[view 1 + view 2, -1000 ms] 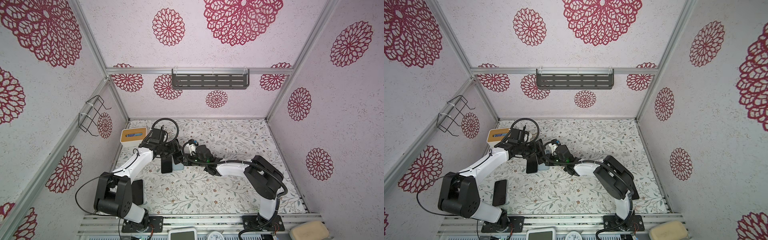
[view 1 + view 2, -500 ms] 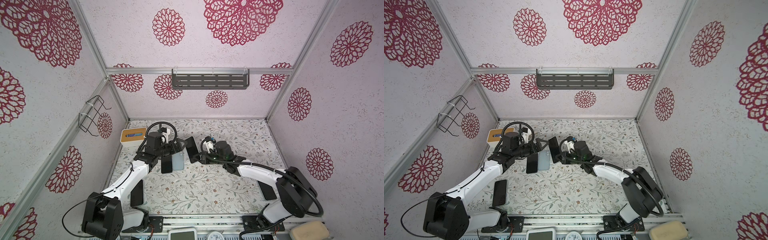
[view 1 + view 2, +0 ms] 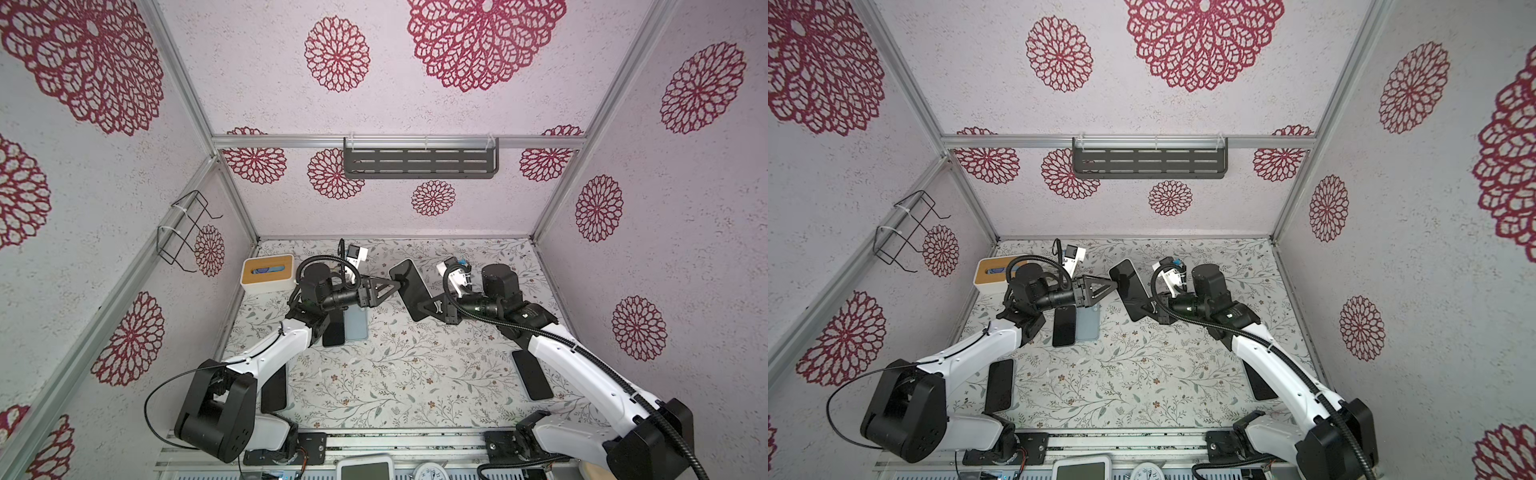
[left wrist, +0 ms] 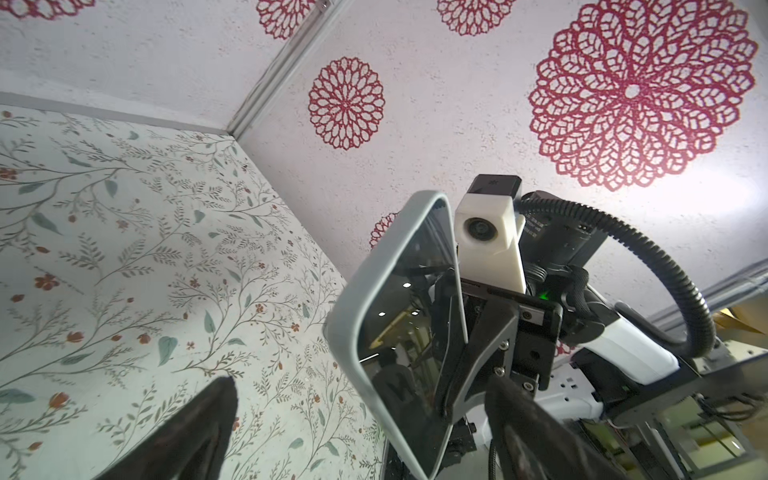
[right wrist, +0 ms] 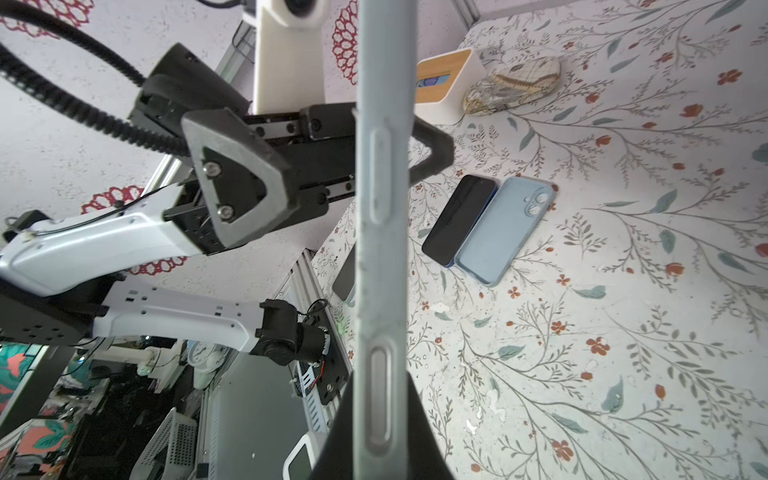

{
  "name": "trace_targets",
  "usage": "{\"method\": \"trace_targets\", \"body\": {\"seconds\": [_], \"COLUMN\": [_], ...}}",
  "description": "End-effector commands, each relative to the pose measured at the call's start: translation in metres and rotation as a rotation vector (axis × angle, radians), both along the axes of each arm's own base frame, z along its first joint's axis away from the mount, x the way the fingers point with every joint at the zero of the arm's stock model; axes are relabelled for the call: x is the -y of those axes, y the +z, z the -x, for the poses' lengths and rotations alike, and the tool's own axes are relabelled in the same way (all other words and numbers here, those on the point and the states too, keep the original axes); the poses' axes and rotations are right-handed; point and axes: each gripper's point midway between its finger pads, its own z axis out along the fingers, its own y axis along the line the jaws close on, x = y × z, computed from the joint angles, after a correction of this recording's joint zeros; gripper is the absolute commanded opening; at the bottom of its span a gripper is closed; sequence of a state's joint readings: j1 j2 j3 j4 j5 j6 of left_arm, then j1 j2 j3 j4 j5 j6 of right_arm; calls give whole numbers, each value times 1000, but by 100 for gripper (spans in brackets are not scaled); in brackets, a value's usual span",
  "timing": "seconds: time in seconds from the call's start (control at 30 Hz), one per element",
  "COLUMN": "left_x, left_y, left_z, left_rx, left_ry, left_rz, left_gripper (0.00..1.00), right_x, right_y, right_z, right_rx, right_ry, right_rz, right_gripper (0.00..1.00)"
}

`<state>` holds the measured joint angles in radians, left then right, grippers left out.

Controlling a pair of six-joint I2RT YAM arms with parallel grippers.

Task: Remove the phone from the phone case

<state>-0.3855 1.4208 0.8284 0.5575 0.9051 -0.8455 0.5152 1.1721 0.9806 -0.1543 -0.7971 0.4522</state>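
One cased phone (image 3: pixel 409 291) stands pinched in my right gripper (image 3: pixel 431 309). My left gripper (image 3: pixel 397 284) straddles it, spread wide, probably to peel.

The grey-cased phone (image 5: pixel 380 249) runs off the right wrist view at both ends, its clamping right tool (image 5: pixel 380 415) a dark blur. At four o'clock the right arm (image 3: pixel 582 357) half-covers a flat black phone (image 3: pixel 536 386).

White arms (image 3: pixel 270 357), black joints (image 3: pixel 216 415) (ribbed cables (image 4: pixel 648 249))
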Motion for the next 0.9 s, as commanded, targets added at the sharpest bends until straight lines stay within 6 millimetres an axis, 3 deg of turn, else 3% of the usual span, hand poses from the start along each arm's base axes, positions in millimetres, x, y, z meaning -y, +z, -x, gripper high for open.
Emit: {"method": "trace_targets", "body": {"seconds": [0.0, 0.1, 0.33, 0.87], "left_x": [13, 21, 27, 30], "left_y": [22, 23, 23, 21], "left_z": [15, 20, 28, 38], "left_rx": [83, 83, 75, 48], "left_ry": [-103, -140, -188, -251], "left_rz": [45, 46, 49, 70], "left_gripper": [97, 98, 63, 26], "right_x": [-2, -3, -2, -5], "right_y": [29, 28, 23, 17], "right_z": [12, 13, 14, 9], "right_rx": [96, 92, 89, 112], "right_ry": [75, 79, 82, 104], "right_rz": [-79, -82, -72, -46], "right_gripper": [0, 0, 0, 0]}}
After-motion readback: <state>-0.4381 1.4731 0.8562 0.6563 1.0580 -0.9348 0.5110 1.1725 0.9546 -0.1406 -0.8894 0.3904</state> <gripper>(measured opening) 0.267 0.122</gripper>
